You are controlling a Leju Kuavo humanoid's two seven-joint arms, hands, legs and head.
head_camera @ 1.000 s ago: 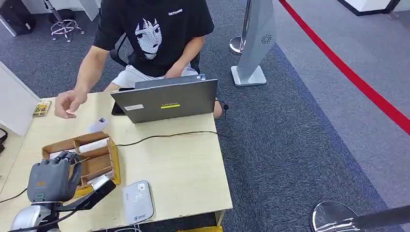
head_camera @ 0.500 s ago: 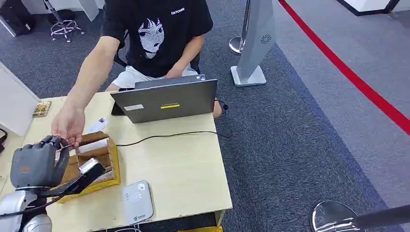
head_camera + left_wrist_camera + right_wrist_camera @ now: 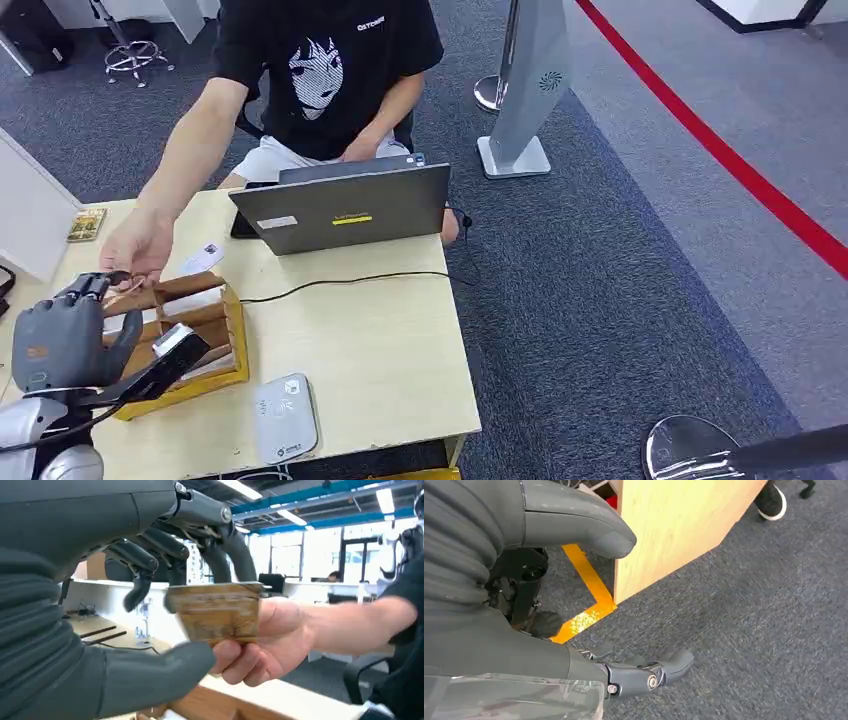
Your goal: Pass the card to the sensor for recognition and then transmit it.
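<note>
In the left wrist view a brownish card (image 3: 215, 612) sits between the thumb and dark fingers of my left hand (image 3: 100, 580). A person's hand (image 3: 270, 640) grips the same card from the other side. In the head view my left hand (image 3: 60, 335) is raised over the table's left part, its fingertips meeting the person's hand (image 3: 140, 245). The grey card sensor (image 3: 285, 415) lies flat near the table's front edge, to the right of my left hand. My right hand (image 3: 524, 650) hangs beside the table over the carpet, fingers apart, holding nothing.
A wooden compartment box (image 3: 195, 335) with cards stands under my left forearm. A grey laptop (image 3: 345, 205) sits at the far edge with a black cable (image 3: 340, 282) across the table. One loose card lies at the far left.
My left hand lifted from above the box and moved left and away from me. The person's hand came down to it and took hold of the card.
</note>
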